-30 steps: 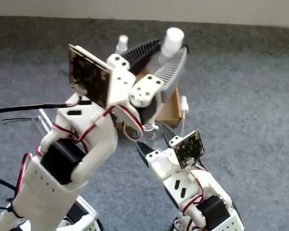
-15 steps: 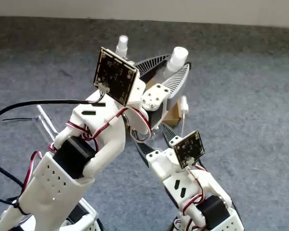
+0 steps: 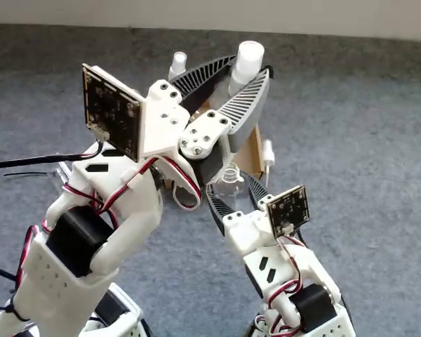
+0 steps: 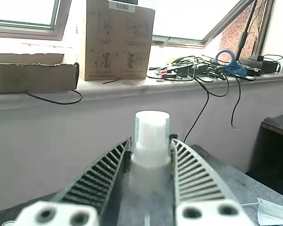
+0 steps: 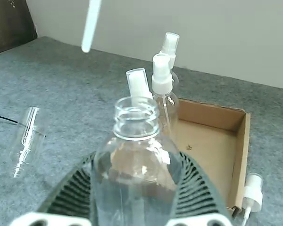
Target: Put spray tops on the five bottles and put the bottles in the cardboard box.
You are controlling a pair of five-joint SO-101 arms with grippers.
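My left gripper point(image 3: 248, 69) is raised above the cardboard box point(image 3: 251, 156) and shut on a white spray top point(image 3: 248, 57), whose cap pokes out between the fingers point(image 4: 151, 135). Its thin dip tube point(image 5: 90, 22) hangs over the carpet. Lower and nearer, my right gripper point(image 3: 229, 185) is shut on a clear bottle point(image 5: 136, 155) that stands upright with an open neck. Three bottles with spray tops point(image 5: 161, 82) stand at the box's far corner.
A clear bottle point(image 5: 25, 135) lies on the grey carpet to the left. A loose spray top point(image 5: 251, 189) rests against the outside of the box wall point(image 5: 240, 146). The box floor is mostly bare.
The left arm dipped forward half a second ago and has risen back with the spray top. The right gripper has shifted the bottle slightly to the right.
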